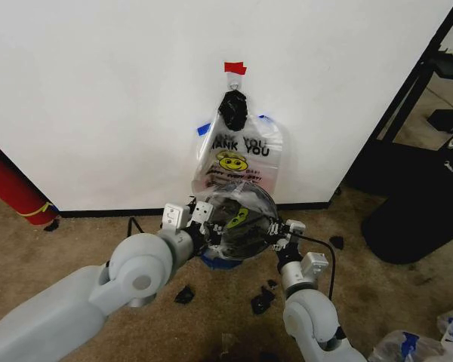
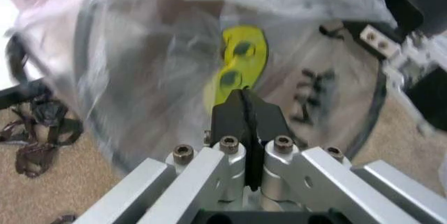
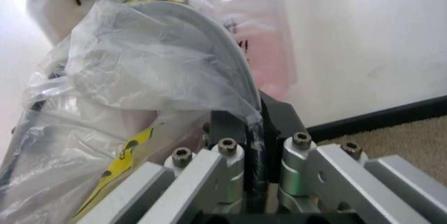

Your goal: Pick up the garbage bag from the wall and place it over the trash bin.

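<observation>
The garbage bag [image 1: 240, 213], thin clear plastic with a yellow smiley, is stretched across the top of the small round trash bin [image 1: 245, 249], which stands on the carpet against the wall [image 1: 98, 98]. My left gripper [image 1: 209, 219] is at the bin's left side, fingers [image 2: 231, 116] shut on the bag's film [image 2: 140, 77]. My right gripper [image 1: 278, 232] is at the bin's right side, shut on the bag [image 3: 140, 77] where it folds over the rim [image 3: 213, 43]. The bin's dark rim [image 2: 379, 103] shows through the plastic.
A bunch of like bags [image 1: 238, 154] hangs above the bin under a black knot [image 1: 233, 109] and red tape [image 1: 235, 68]. A red cylinder [image 1: 11, 188] leans at the left. A big black object [image 1: 415, 219] stands at the right. Black scraps [image 1: 260, 300] litter the carpet.
</observation>
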You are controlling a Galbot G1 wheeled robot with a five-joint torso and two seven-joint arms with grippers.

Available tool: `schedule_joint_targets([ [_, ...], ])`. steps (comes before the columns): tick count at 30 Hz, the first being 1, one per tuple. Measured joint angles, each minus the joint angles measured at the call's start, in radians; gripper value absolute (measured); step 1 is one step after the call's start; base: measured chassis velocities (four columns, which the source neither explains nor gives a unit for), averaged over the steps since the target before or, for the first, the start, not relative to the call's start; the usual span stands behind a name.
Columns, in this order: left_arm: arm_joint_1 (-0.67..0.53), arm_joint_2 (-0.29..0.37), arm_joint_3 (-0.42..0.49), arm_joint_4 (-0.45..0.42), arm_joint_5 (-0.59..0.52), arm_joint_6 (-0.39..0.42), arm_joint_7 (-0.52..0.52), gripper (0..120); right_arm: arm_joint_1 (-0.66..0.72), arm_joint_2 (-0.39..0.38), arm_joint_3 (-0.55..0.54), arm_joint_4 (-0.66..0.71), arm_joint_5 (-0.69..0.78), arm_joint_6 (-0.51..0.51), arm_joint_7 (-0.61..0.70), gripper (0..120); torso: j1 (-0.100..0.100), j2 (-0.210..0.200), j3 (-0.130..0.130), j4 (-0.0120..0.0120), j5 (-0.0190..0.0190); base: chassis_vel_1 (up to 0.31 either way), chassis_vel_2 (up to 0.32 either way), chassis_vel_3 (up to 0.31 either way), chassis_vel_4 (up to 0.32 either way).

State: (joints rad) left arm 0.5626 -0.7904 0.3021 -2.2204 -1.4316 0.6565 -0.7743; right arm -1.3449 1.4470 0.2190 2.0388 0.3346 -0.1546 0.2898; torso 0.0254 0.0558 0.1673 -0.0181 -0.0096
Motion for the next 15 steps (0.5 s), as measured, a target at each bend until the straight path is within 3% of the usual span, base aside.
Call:
schedule_joint_targets([
  [15,-0.069,-0.061,0.118,0.207,0.088,-0.001,0.038,0,-0.011,0.003,-0.041,0.009,-0.061,0.019,-0.030,1,0.000,0.000,0.000,0.0001,-0.0001,0.000,0.000,0.000,0.000],
])
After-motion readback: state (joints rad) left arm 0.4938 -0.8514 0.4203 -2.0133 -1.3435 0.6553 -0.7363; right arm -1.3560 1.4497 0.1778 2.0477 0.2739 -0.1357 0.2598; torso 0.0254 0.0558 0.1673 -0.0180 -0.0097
